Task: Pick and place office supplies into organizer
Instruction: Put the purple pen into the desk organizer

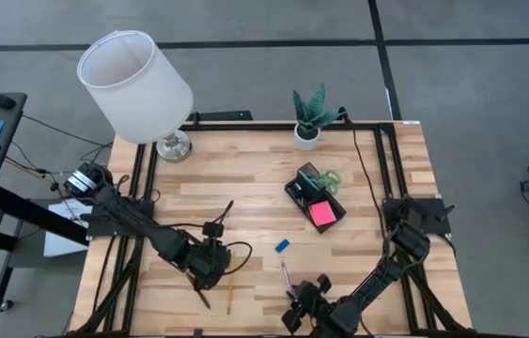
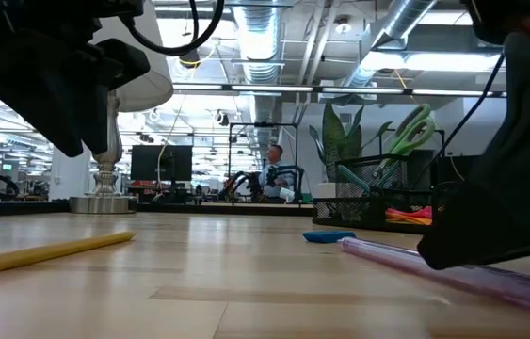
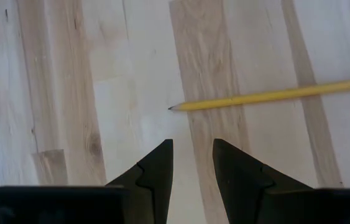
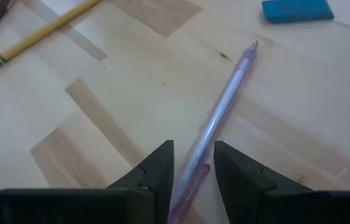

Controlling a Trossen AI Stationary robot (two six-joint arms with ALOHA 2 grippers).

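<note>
No writing is legible; the right gripper (image 4: 192, 167) straddles the purple pen (image 4: 219, 118) with narrowly parted fingers at the table's (image 1: 245, 188) near edge, while the left gripper (image 3: 192, 163), narrowly parted and empty, hovers beside the yellow pencil (image 3: 268, 95).

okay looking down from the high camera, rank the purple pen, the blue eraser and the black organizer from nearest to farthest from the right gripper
1. Purple pen: lying just ahead of the right gripper, at the table's front.
2. Blue eraser: farther toward mid-table.
3. Black organizer: farthest, toward the table's back right, near the plant.
</note>
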